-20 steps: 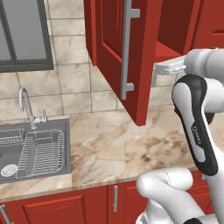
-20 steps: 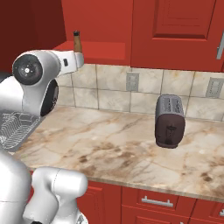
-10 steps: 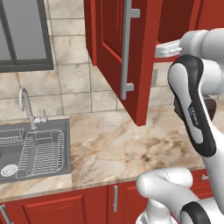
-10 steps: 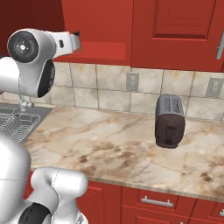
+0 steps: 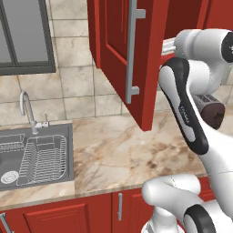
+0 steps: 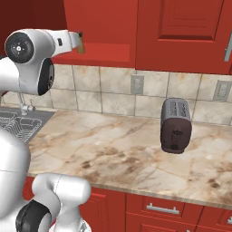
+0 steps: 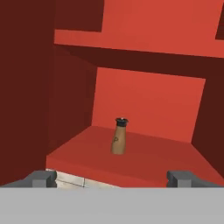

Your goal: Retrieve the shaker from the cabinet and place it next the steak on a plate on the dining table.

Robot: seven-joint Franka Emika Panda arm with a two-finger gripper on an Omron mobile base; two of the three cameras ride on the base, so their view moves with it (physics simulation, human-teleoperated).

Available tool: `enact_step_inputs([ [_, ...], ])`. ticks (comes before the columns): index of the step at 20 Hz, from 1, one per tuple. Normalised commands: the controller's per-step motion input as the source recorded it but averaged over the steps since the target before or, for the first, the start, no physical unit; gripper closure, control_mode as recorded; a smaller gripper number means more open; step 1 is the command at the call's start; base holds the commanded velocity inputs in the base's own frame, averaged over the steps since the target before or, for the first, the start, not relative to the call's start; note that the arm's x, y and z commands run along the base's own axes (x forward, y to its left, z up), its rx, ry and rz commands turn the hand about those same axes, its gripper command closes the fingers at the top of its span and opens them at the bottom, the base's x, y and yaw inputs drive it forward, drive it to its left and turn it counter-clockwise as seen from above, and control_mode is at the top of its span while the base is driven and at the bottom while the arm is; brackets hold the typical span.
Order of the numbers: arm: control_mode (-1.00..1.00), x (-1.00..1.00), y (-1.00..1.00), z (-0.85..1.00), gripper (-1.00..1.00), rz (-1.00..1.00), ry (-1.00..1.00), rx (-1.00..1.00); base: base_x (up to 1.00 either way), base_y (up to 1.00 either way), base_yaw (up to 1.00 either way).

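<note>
Red cabinet is standing open; the shaker is sitting upright on its shelf, straight ahead of the end effector, whose fingers are spread apart, empty.

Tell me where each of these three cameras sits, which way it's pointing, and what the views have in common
Left base view: behind the arm on its left, looking forward and down at the sink, marble counter and open cabinet door.
Right base view: behind the arm on its right, looking at the same counter, the toaster and the arm's white links.
Hand view: on the hand, looking along the tool into the cabinet at the shaker; both fingertips show.
Shared: both base views show the counter and toaster.
</note>
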Motion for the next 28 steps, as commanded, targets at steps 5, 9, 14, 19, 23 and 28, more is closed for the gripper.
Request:
enact_step_inputs([
  [5, -1.0, 0.28, 0.0, 0.0, -1.0, -0.11, 0.0, 0.0, 0.0, 0.0, 0.0],
  [9, -1.0, 0.25, 0.0, 0.0, -1.0, -0.1, 0.0, 0.0, 0.0, 0.0, 0.0],
  [14, -1.0, 0.28, -0.01, 0.0, -1.0, -0.01, 0.02, 0.03, 0.0, 0.0, 0.0],
  [19, -1.0, 0.14, -0.18, 0.0, -1.0, 0.07, 0.05, 0.11, 0.0, 0.0, 0.0],
  [23, -1.0, 0.31, 0.0, 0.0, -1.0, 0.11, 0.06, 0.04, 0.0, 0.0, 0.0],
  [28, -1.0, 0.3, 0.09, 0.0, -1.0, 0.09, 0.0, 0.0, 0.0, 0.0, 0.0],
])
